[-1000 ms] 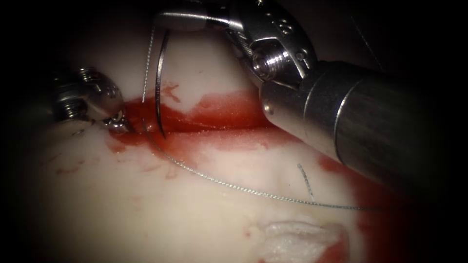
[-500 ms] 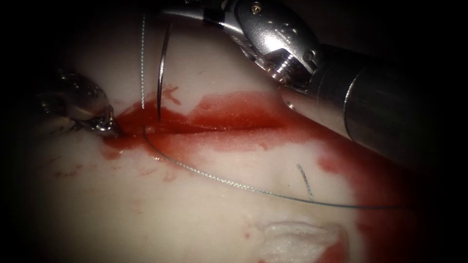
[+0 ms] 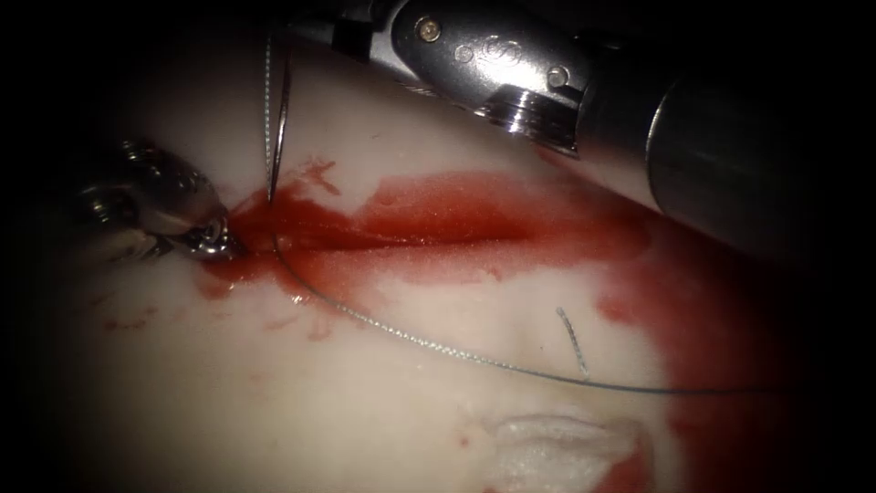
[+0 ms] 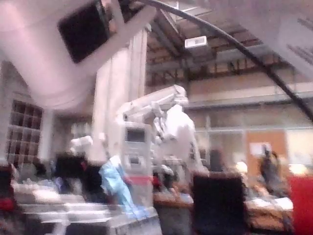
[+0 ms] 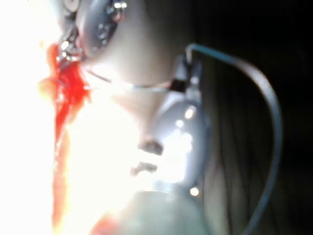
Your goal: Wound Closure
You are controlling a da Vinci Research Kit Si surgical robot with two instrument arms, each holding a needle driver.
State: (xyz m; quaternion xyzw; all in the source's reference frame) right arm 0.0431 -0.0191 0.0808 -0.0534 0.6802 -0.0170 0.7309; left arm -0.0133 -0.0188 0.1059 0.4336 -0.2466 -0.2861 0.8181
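R tool (image 3: 315, 36) comes in at tissue's (image 3: 383, 420) far edge, jaws mostly cut off, clamped on needle's (image 3: 278, 128) upper end. Needle hangs steeply, tip dipping into red fluid (image 3: 438, 224) at the cut's (image 3: 401, 239) left end; in tissue or not, can't tell. L tool (image 3: 219, 239) tip sits in fluid just beside it, jaws together, hold unclear. Thread (image 3: 438, 351) trails across near side; a cut end of thread (image 3: 572, 340) stands nearby.
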